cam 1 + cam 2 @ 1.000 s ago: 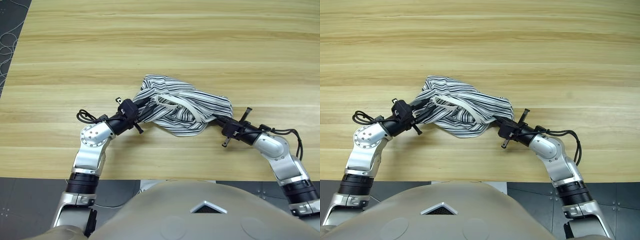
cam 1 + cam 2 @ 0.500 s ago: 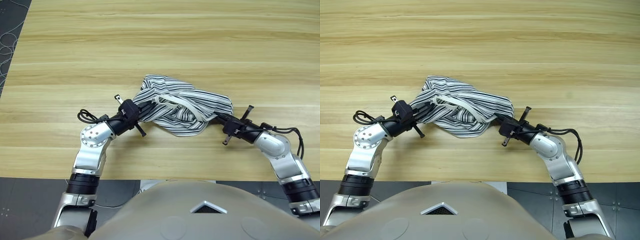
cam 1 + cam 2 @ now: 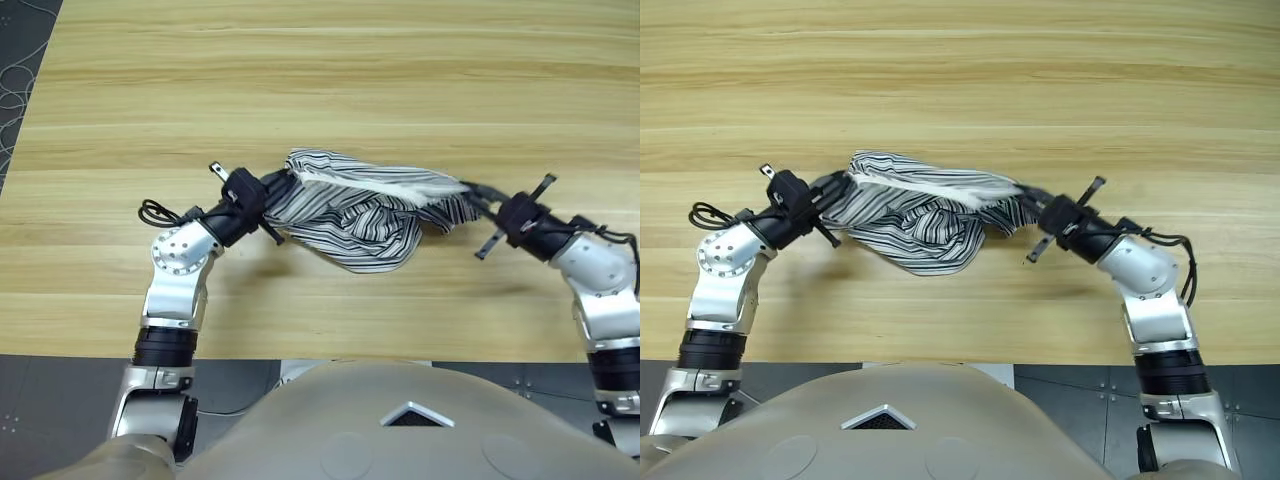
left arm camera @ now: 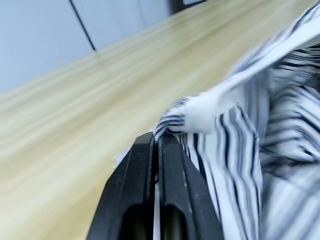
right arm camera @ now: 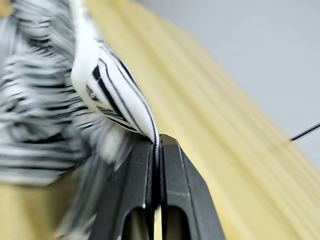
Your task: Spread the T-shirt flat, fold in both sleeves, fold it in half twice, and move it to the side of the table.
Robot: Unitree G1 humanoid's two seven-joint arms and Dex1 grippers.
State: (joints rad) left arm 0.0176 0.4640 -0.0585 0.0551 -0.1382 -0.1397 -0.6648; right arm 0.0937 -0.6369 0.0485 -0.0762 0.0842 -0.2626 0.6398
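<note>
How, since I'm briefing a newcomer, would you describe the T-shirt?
On the wooden table, look near its front edge, between the two arms. The T-shirt is the bunched cloth stretched between the left claw and right claw, black-and-white striped with a white band.

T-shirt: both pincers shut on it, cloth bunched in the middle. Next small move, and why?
Probably draw the arms apart sideways over the table, then lower the cloth. The left pincer and right pincer each pinch an end of the T-shirt. Its white edge band runs nearly straight between them, but the striped cloth hangs crumpled, not yet spread flat.
</note>
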